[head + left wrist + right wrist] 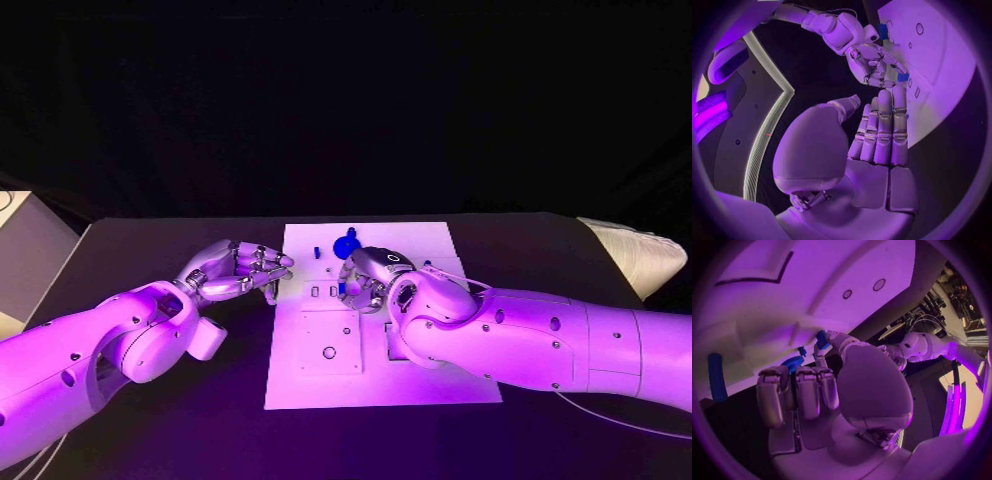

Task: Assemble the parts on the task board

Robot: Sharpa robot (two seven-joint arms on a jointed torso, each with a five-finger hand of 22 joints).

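2 hands (238, 270) (372, 272), 1 task board (378, 385), 4 blue parts (716, 376) visible.

no readable text, label, brand, number or sign found anywhere.
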